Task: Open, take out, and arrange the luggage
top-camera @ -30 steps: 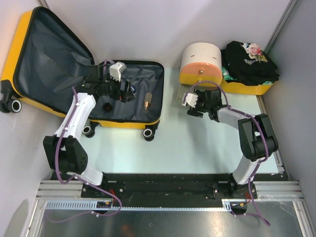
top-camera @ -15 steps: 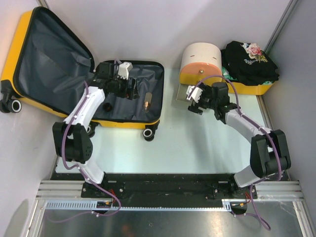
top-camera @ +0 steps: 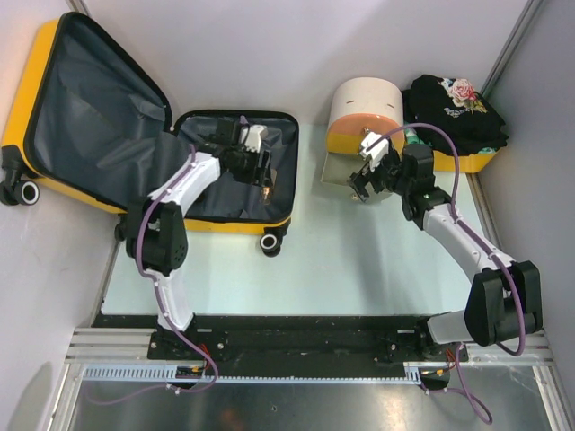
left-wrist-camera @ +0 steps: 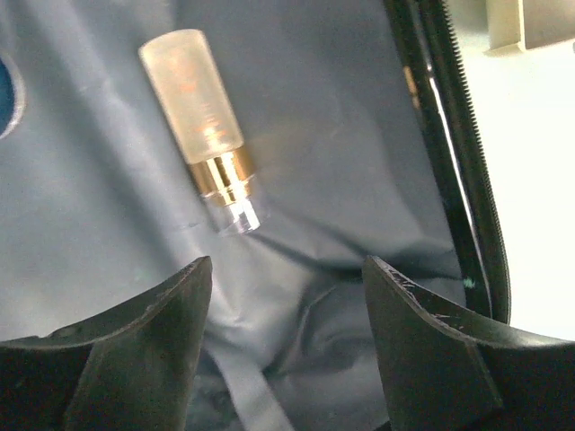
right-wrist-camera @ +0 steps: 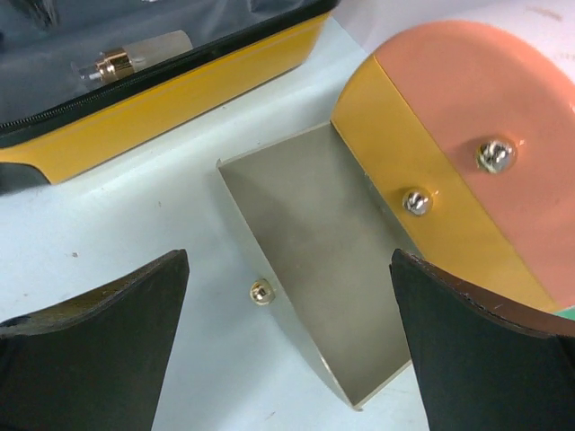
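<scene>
The yellow luggage (top-camera: 225, 224) lies open, its lid (top-camera: 90, 108) leaning at the back left and its base showing dark grey lining (left-wrist-camera: 341, 180). A small bottle (top-camera: 267, 189) with a frosted cap and gold collar lies in the base; it also shows in the left wrist view (left-wrist-camera: 202, 126) and the right wrist view (right-wrist-camera: 135, 56). My left gripper (top-camera: 259, 169) is open and empty just short of the bottle (left-wrist-camera: 283, 278). My right gripper (top-camera: 359, 184) is open and empty above the pulled-out drawer (right-wrist-camera: 289, 260).
A cream-and-orange drawer cabinet (top-camera: 364, 112) stands at the back right, its beige drawer (right-wrist-camera: 332, 260) pulled out with a small metal knob (right-wrist-camera: 261, 291). A yellow bin (top-camera: 458, 162) holds black clothing (top-camera: 454, 112). A blue round thing (left-wrist-camera: 4, 90) lies in the lining.
My left gripper has moved right across the luggage base to the bottle. My right gripper has risen and moved slightly back, toward the cabinet's open drawer. Both stayed open.
</scene>
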Controlling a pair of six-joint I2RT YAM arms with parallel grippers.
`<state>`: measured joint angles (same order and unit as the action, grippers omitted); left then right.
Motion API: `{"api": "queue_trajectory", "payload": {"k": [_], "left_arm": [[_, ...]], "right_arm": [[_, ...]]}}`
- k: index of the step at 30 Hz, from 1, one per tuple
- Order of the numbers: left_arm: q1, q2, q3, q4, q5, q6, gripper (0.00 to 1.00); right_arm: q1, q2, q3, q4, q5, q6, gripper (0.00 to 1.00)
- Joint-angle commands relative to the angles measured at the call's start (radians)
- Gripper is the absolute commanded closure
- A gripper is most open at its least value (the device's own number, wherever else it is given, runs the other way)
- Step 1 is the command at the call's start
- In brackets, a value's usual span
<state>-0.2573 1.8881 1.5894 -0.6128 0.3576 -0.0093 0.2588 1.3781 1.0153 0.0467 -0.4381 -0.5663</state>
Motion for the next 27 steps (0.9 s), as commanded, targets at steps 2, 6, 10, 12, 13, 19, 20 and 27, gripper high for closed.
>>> {"api": "queue_trajectory", "payload": {"k": [2, 6, 10, 12, 13, 19, 20, 27], "left_arm": [[-0.082, 0.080, 0.095, 0.018, -0.002, -0.018, 0.29], [-0.092, 0.153, 0.142, 0.018, -0.032, -0.024, 0.30], [-0.089, 0.224, 0.191, 0.019, -0.114, -0.034, 0.36], [-0.089, 0.235, 0.198, 0.022, -0.143, -0.043, 0.37], [-0.089, 0.241, 0.202, 0.027, -0.152, -0.049, 0.37], [-0.079, 0.290, 0.257, 0.028, -0.215, -0.077, 0.38], [-0.076, 0.296, 0.262, 0.028, -0.209, -0.078, 0.39], [-0.071, 0.355, 0.282, 0.030, -0.226, -0.052, 0.42]], "right_arm": [[-0.013, -0.022, 0.042, -0.001, -0.002, 0.218, 0.00], [-0.015, -0.017, 0.049, -0.027, -0.004, 0.266, 0.00], [-0.016, 0.024, 0.084, -0.071, 0.024, 0.282, 0.00], [-0.019, 0.033, 0.114, -0.090, 0.032, 0.284, 0.00], [-0.023, 0.035, 0.115, -0.088, 0.041, 0.287, 0.01], [-0.035, 0.062, 0.124, -0.054, 0.067, 0.339, 0.03], [-0.038, 0.065, 0.127, -0.023, 0.068, 0.380, 0.02], [-0.043, 0.096, 0.143, 0.015, 0.056, 0.490, 0.03]]}}
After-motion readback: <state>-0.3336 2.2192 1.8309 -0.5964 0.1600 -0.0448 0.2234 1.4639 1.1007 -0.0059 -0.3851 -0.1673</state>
